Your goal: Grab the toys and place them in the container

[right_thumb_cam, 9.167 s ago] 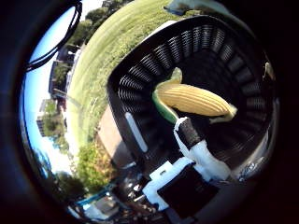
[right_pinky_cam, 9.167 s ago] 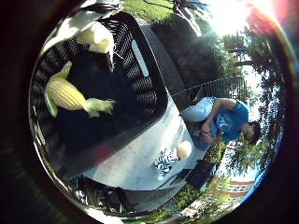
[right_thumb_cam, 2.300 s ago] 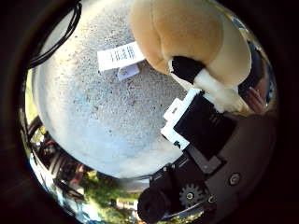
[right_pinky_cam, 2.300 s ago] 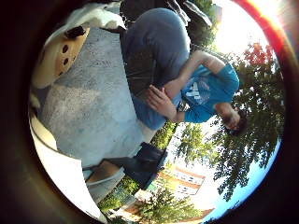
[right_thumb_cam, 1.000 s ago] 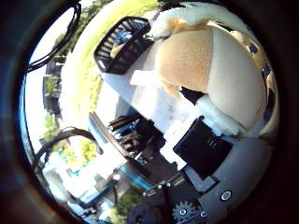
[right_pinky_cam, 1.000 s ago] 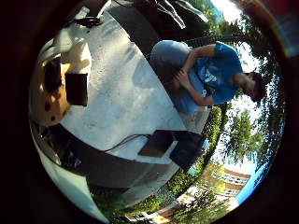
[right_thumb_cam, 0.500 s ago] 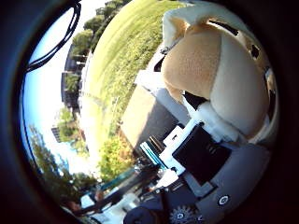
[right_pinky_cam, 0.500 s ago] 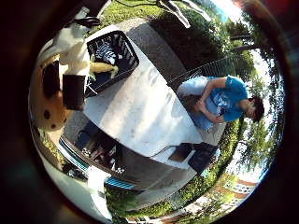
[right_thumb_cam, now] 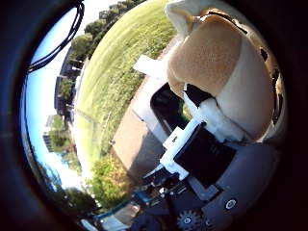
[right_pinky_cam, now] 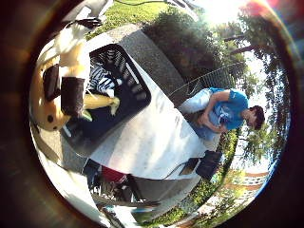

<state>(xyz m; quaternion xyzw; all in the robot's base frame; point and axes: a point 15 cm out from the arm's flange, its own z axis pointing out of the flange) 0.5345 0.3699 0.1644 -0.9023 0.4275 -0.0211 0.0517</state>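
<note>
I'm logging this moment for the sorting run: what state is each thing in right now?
Hand: shut on the plush toy, fingers curled round it.
Plush toy: held, lifted off the table.
Basket: upright on the table, open, with toys inside.
Corn toy: lying in the basket.
Striped toy: lying in the basket beside the corn.

No legible text, label, number or sign is found in either palm view. A white tag (right_thumb_cam: pixel 153 66) is seen attached to the plush toy (right_thumb_cam: pixel 217 67), but no print can be made out on it.
</note>
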